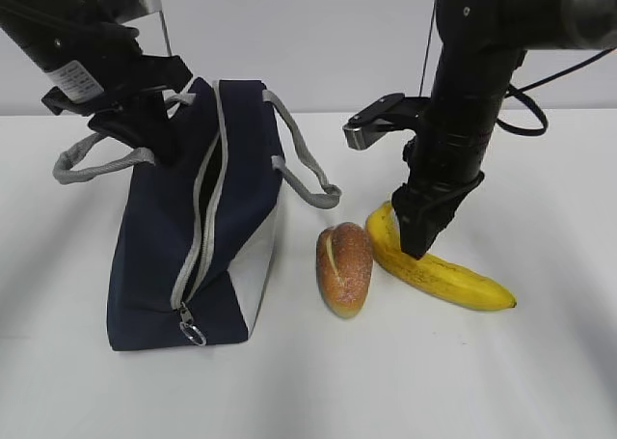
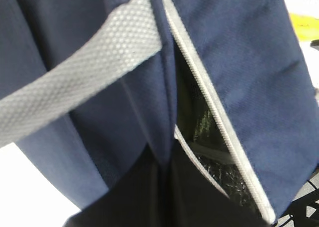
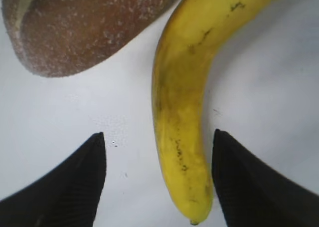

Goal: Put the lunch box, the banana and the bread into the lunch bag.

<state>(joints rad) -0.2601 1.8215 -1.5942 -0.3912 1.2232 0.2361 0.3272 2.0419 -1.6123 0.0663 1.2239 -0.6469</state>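
Note:
The navy lunch bag [image 1: 154, 236] stands on the table with its grey zipper undone and its top gaping. My left gripper [image 1: 159, 135] is shut on a fold of the bag's fabric beside the opening [image 2: 164, 187]. The inside of the bag is dark, and the lunch box is hidden. The bread [image 1: 344, 268] lies right of the bag, and the banana [image 1: 453, 277] lies right of the bread. My right gripper [image 1: 419, 241] is down over the banana, open. The banana [image 3: 182, 87] lies between the fingers [image 3: 158, 134], closer to the right one. The bread [image 3: 89, 22] shows at top left.
Two grey webbing handles [image 1: 304, 174] hang off the bag; one crosses the left wrist view [image 2: 75, 82]. A metal ring pull [image 1: 193, 333] sits at the zipper's near end. The white tabletop [image 1: 434, 381] extends in front and to the right.

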